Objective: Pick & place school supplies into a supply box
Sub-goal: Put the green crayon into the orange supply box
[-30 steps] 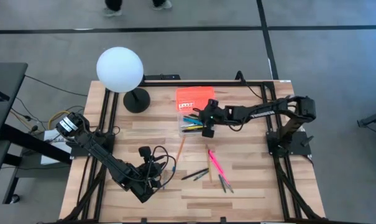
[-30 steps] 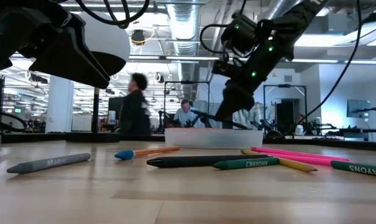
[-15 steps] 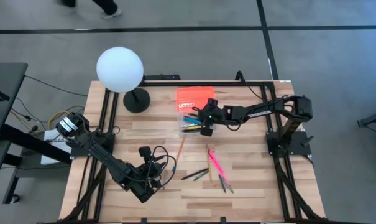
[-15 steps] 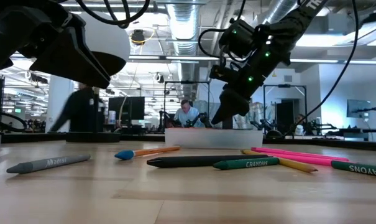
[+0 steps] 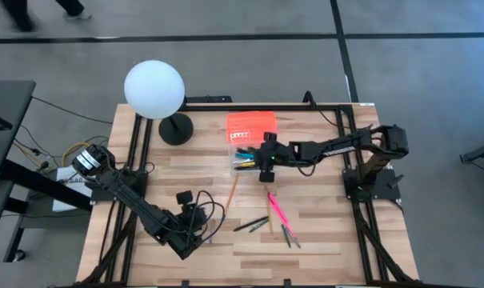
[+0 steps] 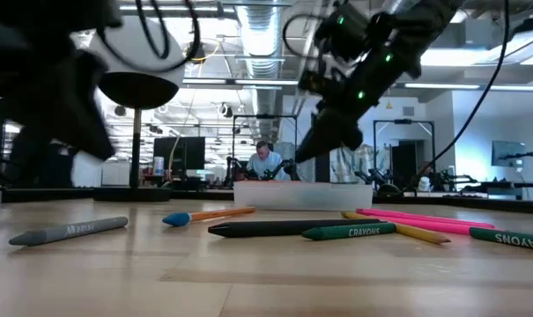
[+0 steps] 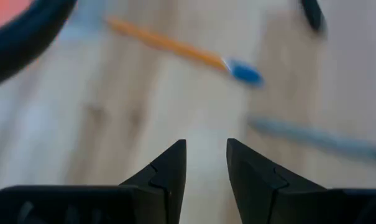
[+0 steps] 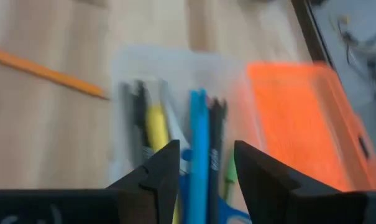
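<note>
The left tool (image 7: 206,163), slightly parted and empty, hovers near the tabletop's (image 5: 322,240) six o'clock edge. At twelve o'clock the right tool (image 5: 266,170) has spread over the box (image 5: 240,158), suggesting a pen was just dropped in; pencils (image 5: 275,210) at center remain.

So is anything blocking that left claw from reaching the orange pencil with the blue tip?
Nothing visible does. The left gripper, fingers apart and empty, faces the orange pencil across bare wooden table. The grey crayon lies off to one side, clear of that path.
</note>
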